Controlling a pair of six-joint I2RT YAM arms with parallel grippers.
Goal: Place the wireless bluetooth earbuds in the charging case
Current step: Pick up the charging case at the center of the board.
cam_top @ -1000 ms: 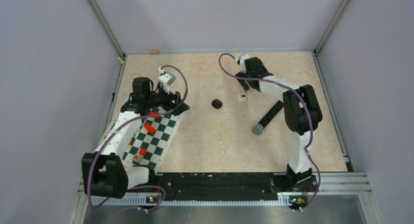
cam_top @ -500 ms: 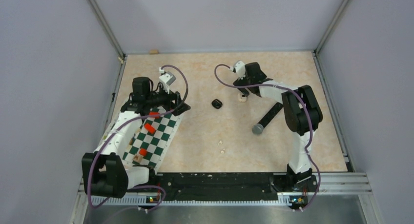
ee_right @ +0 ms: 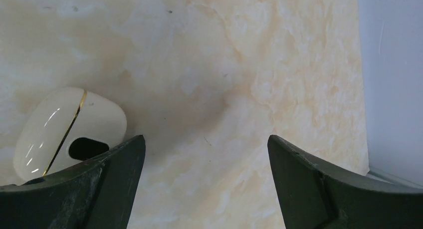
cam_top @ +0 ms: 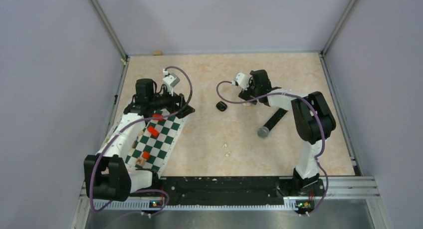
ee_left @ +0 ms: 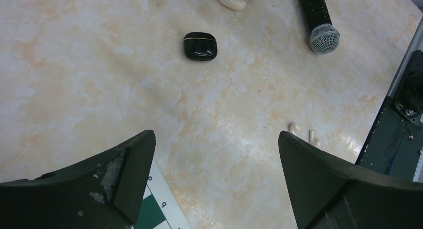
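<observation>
Right jaws hang released just above the white charging case (ee_right: 55, 121), far centre of the worktop (cam_top: 209, 139); left jaws, also released, hover above the chessboard (cam_top: 162, 139).

left arm (cam_top: 118, 139): base at near-left edge, shoulder block low, white link runs forward and slightly right, cable looped along it
left wrist (cam_top: 144, 89): far end of the arm, tipped downward, camera housing on its right side
left gripper (cam_top: 159, 111): high over the table, jaws spread as wide as they go
left fingers (ee_left: 90, 189): dark, scuffed, one at each lower corner of the wrist view
right arm (cam_top: 309, 119): base at near-right edge, upright link to black elbow, forearm reaching forward-left toward centre
right wrist (cam_top: 259, 82): angled down and left, cable looping off it
right gripper (cam_top: 247, 100): close to the table, jaws wide apart
right fingers (ee_right: 329, 189): dark, both tips at the bottom of the wrist view
</observation>
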